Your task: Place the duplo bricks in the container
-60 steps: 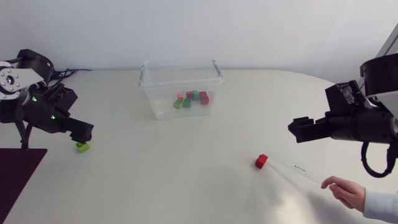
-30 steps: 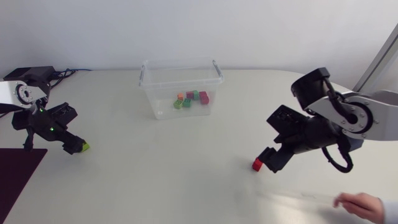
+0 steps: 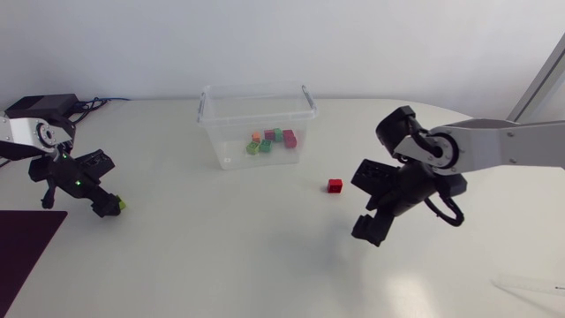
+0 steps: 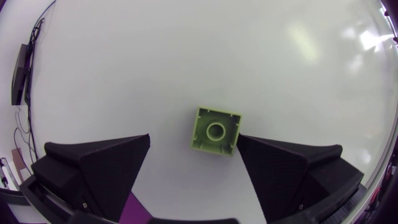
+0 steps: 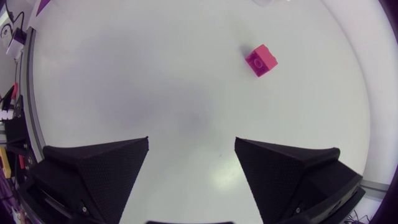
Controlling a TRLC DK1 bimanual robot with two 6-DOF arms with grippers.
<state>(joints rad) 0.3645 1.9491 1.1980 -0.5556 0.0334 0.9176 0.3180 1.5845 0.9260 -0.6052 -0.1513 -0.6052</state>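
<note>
A light green duplo brick (image 4: 215, 130) lies upside down on the white table between the tips of my left gripper (image 4: 193, 165), close against one finger and clear of the other. The fingers stand wide apart, so the gripper is open. In the head view the left gripper (image 3: 104, 205) is low at the table's left with the green brick (image 3: 118, 205) at its tip. A red brick (image 3: 335, 185) sits right of the clear container (image 3: 257, 90), which holds several bricks (image 3: 272, 140). My right gripper (image 3: 369, 228) hangs open in front of the red brick (image 5: 261, 60), apart from it.
A dark purple mat (image 3: 26, 256) covers the front left corner. A black box with cables (image 3: 51, 104) lies at the back left. A thin clear rod (image 3: 530, 284) rests near the front right edge.
The person's hand and rod have withdrawn, and the red brick now lies further back and left. My right arm swung in toward the middle. My left gripper dropped around the green brick.
</note>
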